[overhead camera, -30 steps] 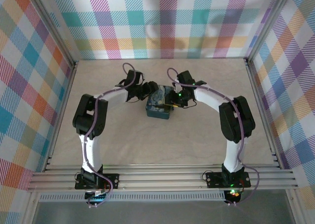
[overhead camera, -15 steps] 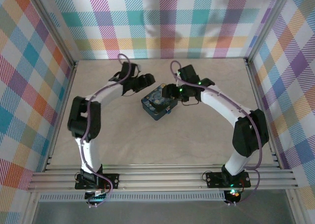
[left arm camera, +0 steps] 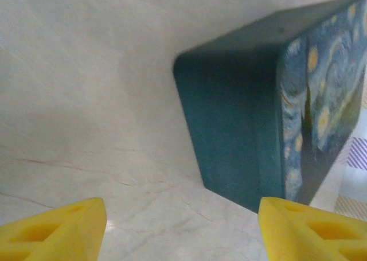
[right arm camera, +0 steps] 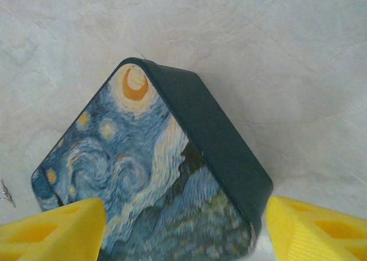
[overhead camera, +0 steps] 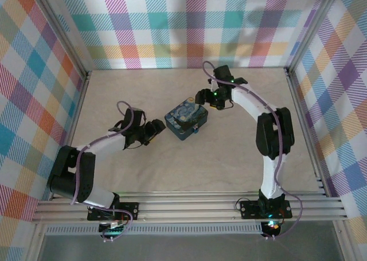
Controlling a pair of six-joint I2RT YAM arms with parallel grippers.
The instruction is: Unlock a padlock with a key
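Observation:
A dark blue-green tin (overhead camera: 184,121) printed with a swirly night sky lies flat in the middle of the table. My left gripper (overhead camera: 157,129) is open just left of it, low over the table. In the left wrist view, the tin's side wall (left arm camera: 241,117) is ahead between the yellow fingertips (left arm camera: 63,229). My right gripper (overhead camera: 201,97) is open above the tin's far right edge, and its jaws straddle the painted lid (right arm camera: 137,175). A tiny light-blue bit (overhead camera: 198,128) pokes out at the tin's near right side; I cannot tell if it is the padlock. The key is out of view.
A small silvery wire-like thing (right arm camera: 6,193) lies on the table at the left edge of the right wrist view. Aluminium rails (overhead camera: 189,206) run along the near edge. Plaid walls (overhead camera: 189,26) close in the back and both sides.
The left arm has swung from the far side of the tin round to its near left. The right gripper has drawn back toward the far wall. The tin turned about half a second ago.

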